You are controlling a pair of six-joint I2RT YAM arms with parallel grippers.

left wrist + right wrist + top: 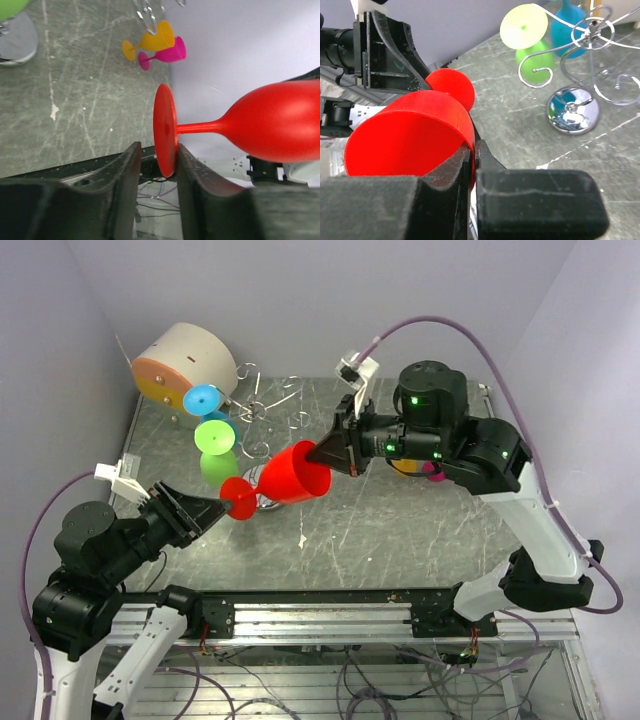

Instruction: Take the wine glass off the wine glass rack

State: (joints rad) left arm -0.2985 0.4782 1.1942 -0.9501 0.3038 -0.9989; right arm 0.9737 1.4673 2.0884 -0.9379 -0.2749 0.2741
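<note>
The red wine glass (290, 478) hangs in the air on its side, off the silver wire rack (262, 408). My right gripper (335, 455) is shut on the bowl's rim (465, 135), one finger inside and one outside. My left gripper (222, 508) is open around the glass's round foot (165, 130). The foot touches one finger (195, 170) and a gap shows to the other. The rack's mirror base (572, 110) stands on the table behind the glass. A green glass (215, 435) and a blue glass (202, 400) hang on the rack's hooks.
A beige-and-orange cylinder (185, 365) lies at the back left. An orange glass (150, 42) and a pink glass (167, 52) stand on the table under my right arm. Purple walls close in the back and sides.
</note>
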